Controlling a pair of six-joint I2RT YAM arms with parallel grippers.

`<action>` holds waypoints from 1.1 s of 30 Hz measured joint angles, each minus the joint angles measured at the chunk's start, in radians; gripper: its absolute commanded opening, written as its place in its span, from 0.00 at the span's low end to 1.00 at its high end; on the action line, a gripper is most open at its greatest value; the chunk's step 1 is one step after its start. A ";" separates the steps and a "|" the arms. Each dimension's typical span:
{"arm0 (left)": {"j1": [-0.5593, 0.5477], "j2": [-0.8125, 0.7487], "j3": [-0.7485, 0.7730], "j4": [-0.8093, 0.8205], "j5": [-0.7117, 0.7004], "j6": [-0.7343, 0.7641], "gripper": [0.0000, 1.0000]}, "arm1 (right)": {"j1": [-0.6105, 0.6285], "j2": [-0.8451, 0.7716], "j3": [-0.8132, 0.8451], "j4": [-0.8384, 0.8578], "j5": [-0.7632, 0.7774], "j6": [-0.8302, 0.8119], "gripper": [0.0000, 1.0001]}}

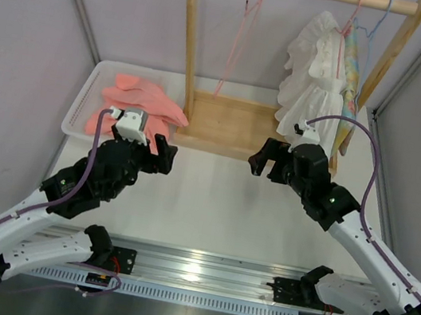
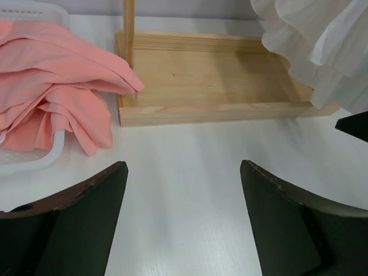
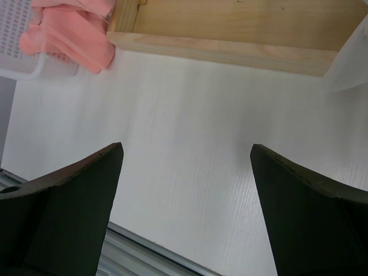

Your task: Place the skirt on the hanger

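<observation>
The salmon-pink skirt point(image 1: 140, 101) lies crumpled in a white basket point(image 1: 83, 96) at the left, one fold spilling over the rim toward the rack; it also shows as skirt point(image 2: 52, 86) and skirt point(image 3: 72, 26). The thin pink hanger point(image 1: 237, 45) hangs bare from the rack's top rod, left of centre. My left gripper point(image 1: 164, 155) hovers open just right of the basket, nothing between its fingers point(image 2: 86, 207). My right gripper point(image 1: 267, 157) is open over the table in front of the rack base, fingers point(image 3: 305, 201) apart.
A wooden rack point(image 1: 188, 49) with a tray base point(image 1: 228, 124) stands at the back. On its rod at the right hang a white ruffled garment point(image 1: 313, 78) on a pink hanger and a pastel patterned garment point(image 1: 355, 64) on a blue one. Grey walls close both sides.
</observation>
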 measured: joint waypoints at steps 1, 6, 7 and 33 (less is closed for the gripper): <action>0.000 0.001 0.000 0.000 0.000 -0.001 0.85 | 0.000 -0.002 0.000 0.000 0.000 0.000 0.99; 0.000 0.014 0.000 0.000 0.000 -0.008 0.86 | 0.000 -0.016 -0.007 0.001 0.000 0.000 0.99; 0.000 0.024 0.000 0.000 -0.001 -0.009 0.87 | 0.000 -0.017 -0.008 0.001 -0.001 0.000 0.99; 0.436 1.050 0.583 -0.044 0.051 0.126 0.86 | -0.031 -0.076 -0.010 -0.015 -0.103 -0.024 0.99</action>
